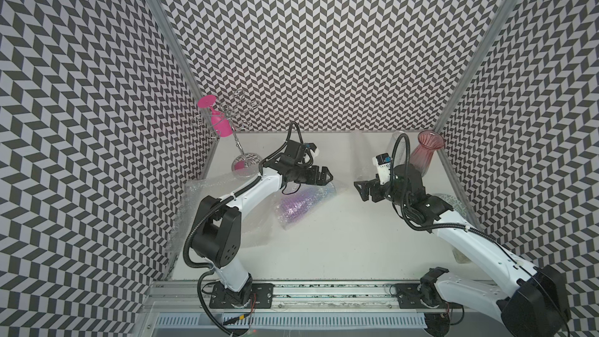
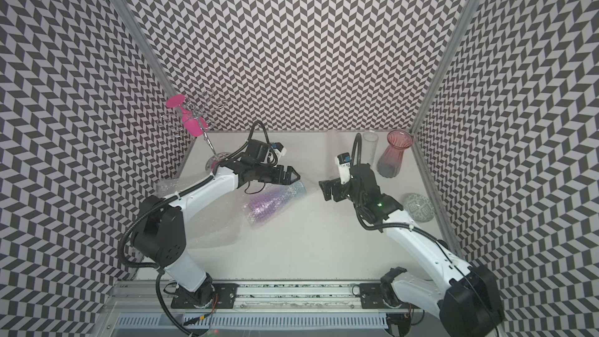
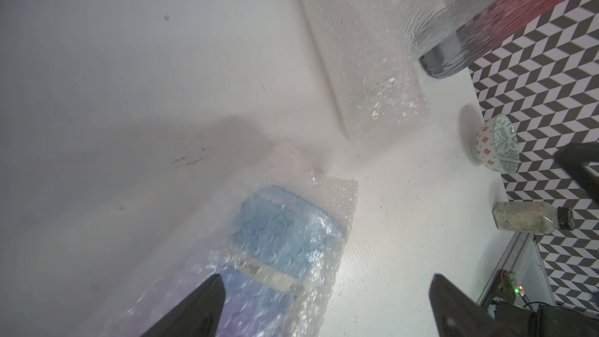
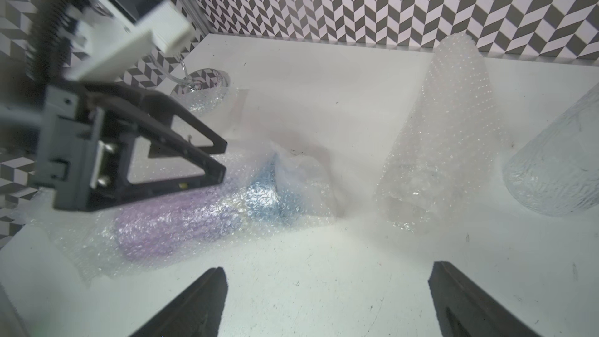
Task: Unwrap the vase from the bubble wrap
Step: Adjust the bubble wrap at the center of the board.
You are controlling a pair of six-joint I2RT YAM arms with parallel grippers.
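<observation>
The left pincer hangs empty with its jaws wide apart. Just beneath its tips the vase lies on its side on the bench, swathed in bubble wrap. The right pincer, also gaping and empty, faces it from nearby.

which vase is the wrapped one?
The purple-and-blue vase, lying on its side in bubble wrap; the red vase and the clear vase stand upright, bare.

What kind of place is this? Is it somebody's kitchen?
Not a kitchen; probably a robot test booth. A left arm and a right arm are mounted on a metal rail, inside zigzag-patterned walls, over a white table.
</observation>
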